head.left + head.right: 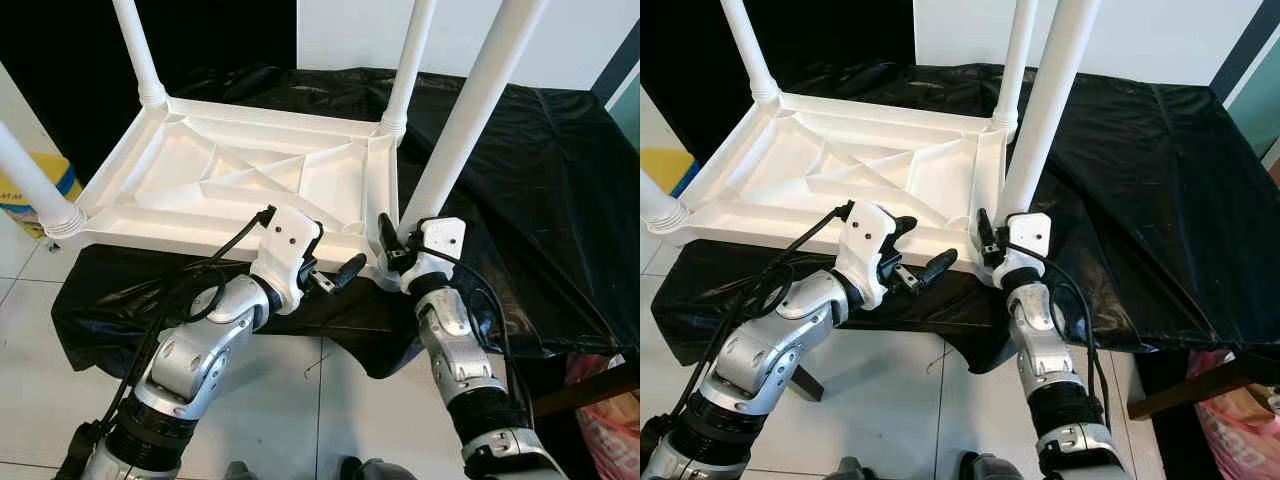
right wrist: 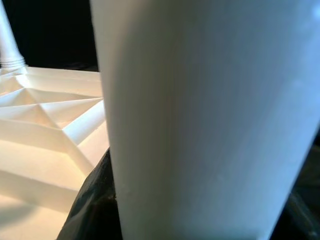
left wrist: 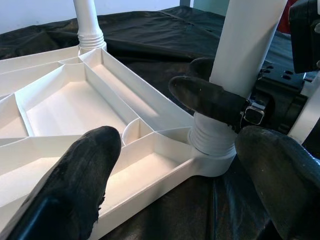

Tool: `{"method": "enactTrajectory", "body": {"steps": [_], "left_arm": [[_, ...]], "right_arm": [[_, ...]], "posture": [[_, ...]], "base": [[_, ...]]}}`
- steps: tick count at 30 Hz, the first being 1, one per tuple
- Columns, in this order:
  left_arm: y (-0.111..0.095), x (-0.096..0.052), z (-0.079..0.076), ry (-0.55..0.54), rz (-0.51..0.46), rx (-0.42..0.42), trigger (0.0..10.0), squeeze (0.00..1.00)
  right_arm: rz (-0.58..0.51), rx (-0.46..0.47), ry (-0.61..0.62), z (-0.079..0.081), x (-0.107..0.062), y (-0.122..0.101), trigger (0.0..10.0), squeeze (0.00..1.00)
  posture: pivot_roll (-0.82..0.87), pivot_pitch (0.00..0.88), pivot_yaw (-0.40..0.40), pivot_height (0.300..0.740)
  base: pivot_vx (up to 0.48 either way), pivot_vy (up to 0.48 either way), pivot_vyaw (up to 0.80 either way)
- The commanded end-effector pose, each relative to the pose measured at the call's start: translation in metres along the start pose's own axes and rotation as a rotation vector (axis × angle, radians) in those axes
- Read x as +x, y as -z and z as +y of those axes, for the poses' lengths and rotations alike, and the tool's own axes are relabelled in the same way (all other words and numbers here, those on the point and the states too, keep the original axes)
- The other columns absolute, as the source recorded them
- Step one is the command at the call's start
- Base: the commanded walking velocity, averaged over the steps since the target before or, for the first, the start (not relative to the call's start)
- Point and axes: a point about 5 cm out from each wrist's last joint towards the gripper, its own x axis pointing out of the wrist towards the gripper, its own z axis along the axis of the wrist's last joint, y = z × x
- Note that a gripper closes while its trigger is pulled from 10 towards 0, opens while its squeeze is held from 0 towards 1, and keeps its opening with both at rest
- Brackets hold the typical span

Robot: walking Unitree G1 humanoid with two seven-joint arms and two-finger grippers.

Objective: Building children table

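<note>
A white plastic children's table (image 1: 230, 190) lies upside down on a black sheet, its four white legs pointing up. My right gripper (image 1: 400, 245) is shut on the near right leg (image 1: 470, 110) just above its ribbed socket; in the right wrist view the leg (image 2: 200, 115) stands close between the fingers. My left gripper (image 1: 335, 272) is open at the table's near rim, just left of that corner. In the left wrist view its two fingers (image 3: 80, 180) straddle the corner socket (image 3: 212, 145), with a right gripper finger (image 3: 210, 100) on the leg.
The black sheet (image 1: 540, 170) covers a low platform that runs far to the right. Light tiled floor (image 1: 300, 410) lies in front. A yellow box (image 1: 45, 180) stands at the left, and a pink bag (image 1: 605, 415) and a wooden bar sit at the lower right.
</note>
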Motion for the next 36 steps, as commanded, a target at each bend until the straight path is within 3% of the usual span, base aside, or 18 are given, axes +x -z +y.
{"method": "enactTrajectory", "body": {"steps": [1, 14, 15, 18, 20, 21, 22, 23, 27, 32, 33, 34, 36], "left_arm": [[-0.002, 0.001, -0.006, 0.089, -0.003, 0.018, 10.0, 0.0], [-0.006, 0.004, -0.004, 0.078, -0.015, 0.003, 10.0, 0.0], [-0.007, 0.005, -0.003, 0.069, -0.026, 0.01, 10.0, 0.0], [-0.008, 0.006, -0.003, 0.063, -0.034, 0.017, 10.0, 0.0], [-0.007, 0.009, -0.001, 0.052, -0.057, 0.011, 10.0, 0.0], [-0.007, 0.009, -0.001, 0.052, -0.057, 0.011, 10.0, 0.0], [-0.009, 0.012, 0.001, 0.068, -0.084, -0.019, 10.0, 0.02], [-0.01, 0.013, 0.001, 0.081, -0.093, -0.04, 10.0, 1.0], [-0.014, 0.012, 0.0, 0.115, -0.121, -0.064, 10.0, 1.0], [-0.019, 0.015, 0.001, 0.167, -0.115, 0.008, 10.0, 1.0], [-0.021, 0.016, 0.001, 0.187, -0.118, 0.026, 10.0, 0.07], [-0.023, 0.017, 0.0, 0.214, -0.126, 0.045, 10.0, 0.0], [-0.024, 0.017, 0.0, 0.231, -0.134, 0.054, 10.0, 0.0]], "right_arm": [[0.26, -0.018, 0.084, -0.012, -0.03, 0.05, 10.0, 0.0], [0.161, -0.039, 0.168, -0.012, -0.02, 0.029, 10.0, 0.0], [0.103, -0.065, 0.134, -0.012, -0.015, 0.017, 10.0, 0.0], [0.064, -0.083, 0.107, -0.011, -0.013, 0.009, 10.0, 0.0], [-0.047, -0.147, 0.051, -0.012, -0.001, -0.022, 10.0, 0.0], [-0.047, -0.147, 0.051, -0.012, -0.001, -0.022, 10.0, 0.0], [-0.121, -0.154, 0.023, -0.015, 0.008, -0.046, 10.0, 0.0], [-0.139, -0.126, -0.002, -0.015, 0.009, -0.053, 10.0, 0.0], [-0.155, -0.074, -0.051, -0.016, 0.011, -0.062, 10.0, 0.0], [-0.146, 0.001, -0.141, -0.027, 0.017, -0.076, 10.0, 0.0], [-0.129, 0.017, -0.168, -0.031, 0.019, -0.077, 10.0, 0.0], [-0.106, 0.031, -0.198, -0.034, 0.02, -0.077, 10.0, 0.0], [-0.085, 0.041, -0.219, -0.035, 0.02, -0.078, 10.0, 0.0]], "posture": [[0.15, 0.154, -0.016, 0.74], [0.16, 0.159, -0.035, 0.74], [0.14, 0.16, -0.055, 0.74], [0.14, 0.16, -0.055, 0.74], [0.11, 0.153, -0.079, 0.74], [0.11, 0.153, -0.079, 0.74], [0.1, 0.151, -0.081, 0.74], [0.09, 0.148, -0.082, 0.74], [0.09, 0.144, -0.082, 0.74], [0.08, 0.136, -0.08, 0.74], [0.08, 0.133, -0.08, 0.74], [0.08, 0.132, -0.08, 0.74], [0.08, 0.132, -0.08, 0.74]], "base": [[0.0, 0.0, 0.0], [0.0, 0.0, 0.0], [0.0, 0.0, 0.0], [0.0, 0.0, 0.0], [0.0, 0.0, 0.0], [0.0, 0.0, 0.0], [0.0, 0.0, 0.0], [0.0, 0.0, 0.0], [0.0, 0.0, 0.0], [0.0, 0.0, 0.0], [0.0, 0.0, 0.0], [0.0, 0.0, 0.0], [0.0, 0.0, 0.0]]}}
